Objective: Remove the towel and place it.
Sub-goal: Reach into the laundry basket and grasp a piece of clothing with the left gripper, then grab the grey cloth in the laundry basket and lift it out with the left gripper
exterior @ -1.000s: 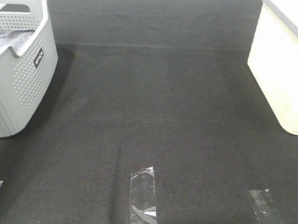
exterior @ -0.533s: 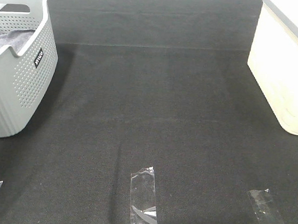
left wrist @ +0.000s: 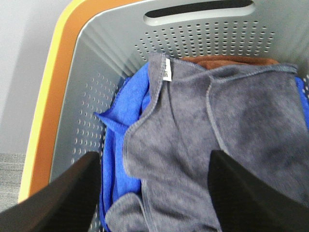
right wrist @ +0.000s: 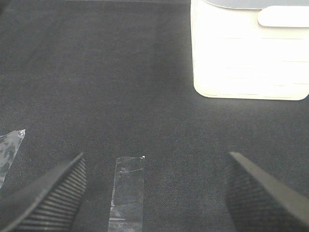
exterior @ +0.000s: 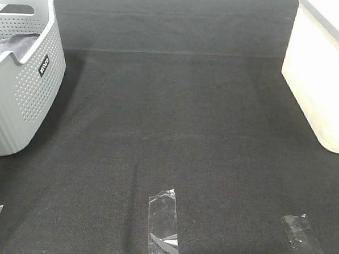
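The grey-lavender towel (left wrist: 227,135) lies crumpled on top inside the grey perforated basket (left wrist: 96,63), over a bright blue cloth (left wrist: 118,159) and a brown cloth (left wrist: 231,61). My left gripper (left wrist: 154,162) is open just above the towel, and its fingers (left wrist: 72,193) touch nothing. In the exterior high view only a corner of the towel (exterior: 12,45) shows in the basket (exterior: 23,91) at far left, and neither gripper is in view. My right gripper (right wrist: 154,166) is open and empty above the black table.
A white lidded bin (exterior: 325,78) stands at the right edge and also shows in the right wrist view (right wrist: 248,53). Clear tape strips (exterior: 163,223) (exterior: 305,242) are stuck on the black mat (exterior: 176,116) near the front. An orange rim (left wrist: 48,96) edges the basket.
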Tool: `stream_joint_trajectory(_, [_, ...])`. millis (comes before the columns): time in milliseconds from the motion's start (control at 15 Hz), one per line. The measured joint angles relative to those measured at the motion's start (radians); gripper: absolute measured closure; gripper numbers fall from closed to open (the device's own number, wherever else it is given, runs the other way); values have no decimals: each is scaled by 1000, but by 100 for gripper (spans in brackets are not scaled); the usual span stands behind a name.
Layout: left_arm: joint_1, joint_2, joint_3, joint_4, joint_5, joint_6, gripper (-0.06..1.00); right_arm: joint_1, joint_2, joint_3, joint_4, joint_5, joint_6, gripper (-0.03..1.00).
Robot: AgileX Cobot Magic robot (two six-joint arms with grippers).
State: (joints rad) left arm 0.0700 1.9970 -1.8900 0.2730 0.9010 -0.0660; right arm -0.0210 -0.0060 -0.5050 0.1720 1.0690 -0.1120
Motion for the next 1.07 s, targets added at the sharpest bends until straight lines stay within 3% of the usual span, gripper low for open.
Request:
stream_joint_trajectory(333, [0,177,-156,62,1,-3,42,0,0,0,0,0,0,23])
stream_joint_trajectory(733, [25,350,-322,78,-5,-3,44,0,0,0,0,0,0,23])
stream_joint_trajectory(1067, [27,440,-342,73,-87,-3,44,0,0,0,0,0,0,23])
